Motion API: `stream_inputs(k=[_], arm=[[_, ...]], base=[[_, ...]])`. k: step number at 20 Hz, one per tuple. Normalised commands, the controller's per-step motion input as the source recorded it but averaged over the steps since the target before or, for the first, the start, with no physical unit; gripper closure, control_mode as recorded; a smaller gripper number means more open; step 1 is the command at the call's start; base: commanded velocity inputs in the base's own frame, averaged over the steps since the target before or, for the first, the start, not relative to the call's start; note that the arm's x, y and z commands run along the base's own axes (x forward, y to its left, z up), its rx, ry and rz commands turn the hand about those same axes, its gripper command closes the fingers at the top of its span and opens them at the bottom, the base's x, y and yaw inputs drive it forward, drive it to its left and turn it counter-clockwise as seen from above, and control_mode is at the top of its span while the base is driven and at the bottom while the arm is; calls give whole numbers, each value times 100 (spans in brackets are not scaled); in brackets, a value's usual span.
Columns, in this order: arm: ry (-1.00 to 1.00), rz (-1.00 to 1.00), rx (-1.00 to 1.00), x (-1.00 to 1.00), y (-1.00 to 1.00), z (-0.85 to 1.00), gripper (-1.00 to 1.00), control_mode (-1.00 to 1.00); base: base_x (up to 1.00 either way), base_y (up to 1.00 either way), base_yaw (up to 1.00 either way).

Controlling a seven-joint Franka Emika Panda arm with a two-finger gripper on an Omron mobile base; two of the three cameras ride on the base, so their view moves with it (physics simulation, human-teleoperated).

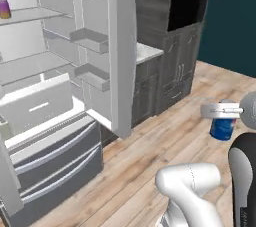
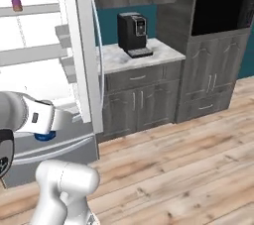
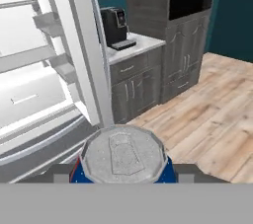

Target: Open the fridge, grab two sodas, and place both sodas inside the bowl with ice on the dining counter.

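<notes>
1. While the fridge [image 1: 60, 71] is standing open, the fingers [image 1: 223, 111] are pinching the blue soda [image 1: 223, 127], its long axis upright.
2. The purple soda [image 1: 4, 9] is sitting on a shelf, lying toward ten o'clock from the fingers in the left base view.

The blue soda can [image 3: 122, 157] has a dull silver metal lid and a glossy painted side. The fridge [image 1: 60, 96] is brushed grey steel outside, smooth white plastic within. The floor [image 2: 188, 169] is pale, matt wood planks. The cabinets [image 2: 144, 95] look like grey-stained wood under a polished marble top [image 2: 129, 59]; the coffee machine [image 2: 133, 34] seems glossy black plastic.
</notes>
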Motion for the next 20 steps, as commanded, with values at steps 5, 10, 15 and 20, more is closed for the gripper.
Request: stream_inputs(k=[5,10,15,20], arm=[[0,0,0,0,0,0,100,100],[0,0,0,0,0,0,100,100],[0,0,0,0,0,0,100,100],[0,0,0,0,0,0,100,100]], base=[[-1,-15,-68],[16,-14,-66],[44,-8,-59],[76,0,-47]])
